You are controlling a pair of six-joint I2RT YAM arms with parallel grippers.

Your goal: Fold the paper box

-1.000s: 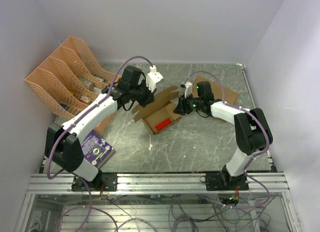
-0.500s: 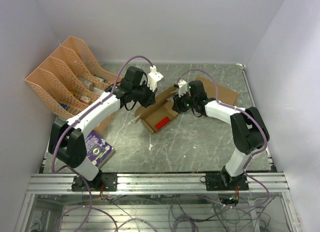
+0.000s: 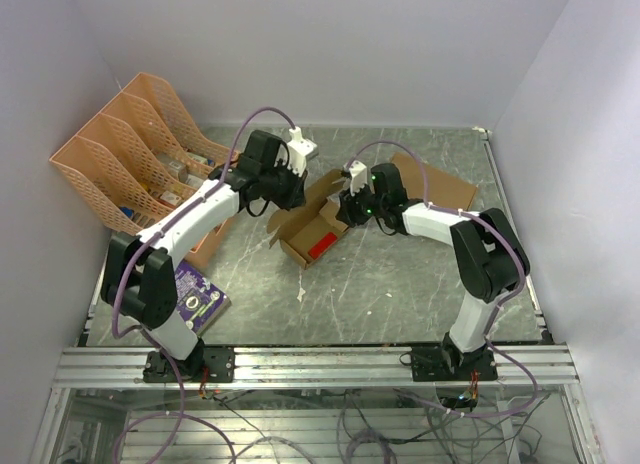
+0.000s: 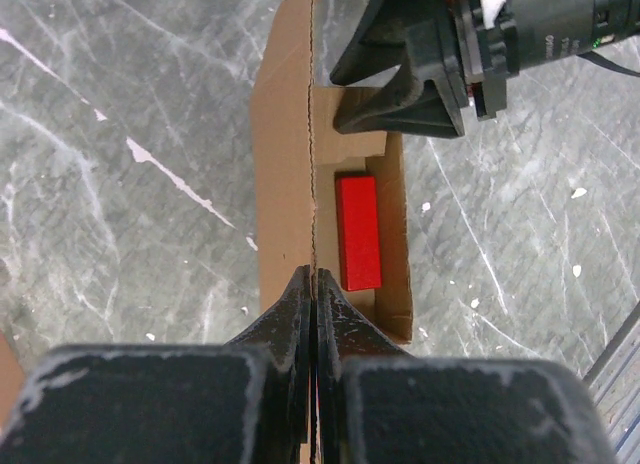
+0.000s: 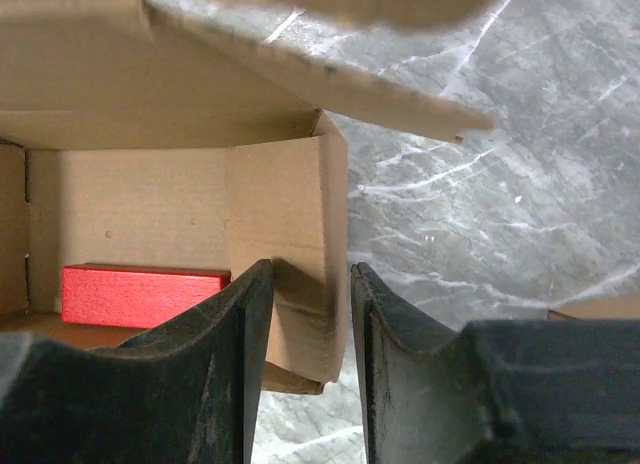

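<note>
Your left claw [image 4: 312, 279] was clamped tight on the thin upright side flap of the paper box [image 3: 315, 224], the flap's edge running straight out from between the closed tips. The box sat open on the table [image 3: 400, 284] between the two arms, with a red block [image 4: 358, 232] lying along its floor.

Since a second ago, your right arm had swung left, bringing the right claw [image 3: 347, 208] from beside the box up against its far end. The left claw had drawn back a little, and the box had shifted slightly left with it.

The right claw's jaws stood partly apart (hardly wider than a second before), with the end flap of the box [image 5: 285, 234] lying between the fingers [image 5: 400, 384]. From the wrist view I could not tell whether the pads pressed it.

A flat cardboard sheet [image 3: 445, 189] lay behind the right arm. An orange file rack [image 3: 130, 154] stood at the left.
</note>
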